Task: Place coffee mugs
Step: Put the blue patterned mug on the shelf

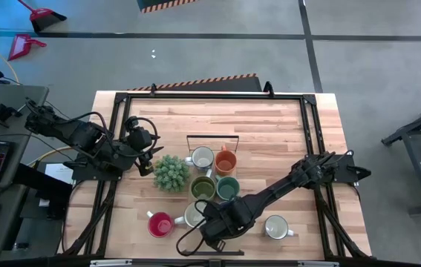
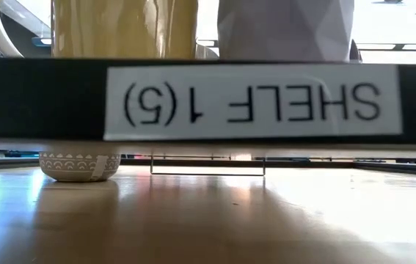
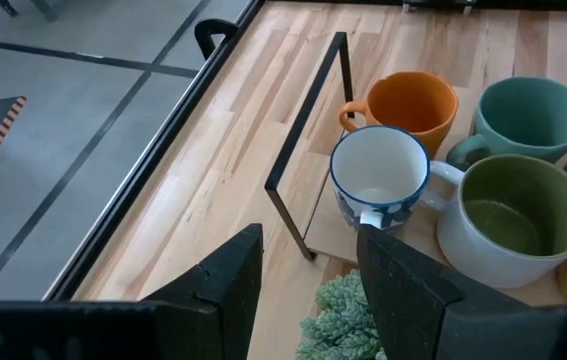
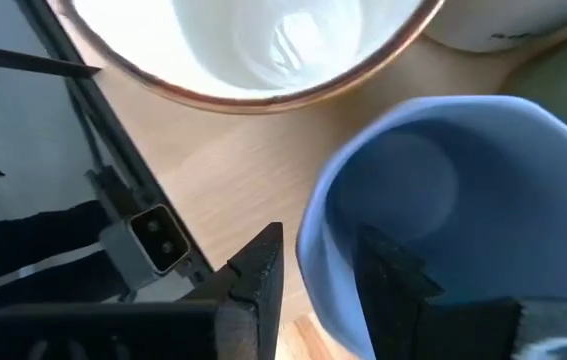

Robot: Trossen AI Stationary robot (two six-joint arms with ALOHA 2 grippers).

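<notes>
Glazed ceramic, so the blue-grey mug [image 4: 443, 210] is stiff, slick & chippable; it sits on the shelf in the mug cluster, and the rim wall looks the best hold, w/ the right hand [image 4: 318, 275] straddling it, fingers apart, one each side, not clamped. Left hand [image 3: 308, 265] hangs open near the plant [image 1: 171, 172]. Only the right wrist view shows that straddle; high view hides it under the arm but shows the red mug [image 1: 160, 223].
</notes>
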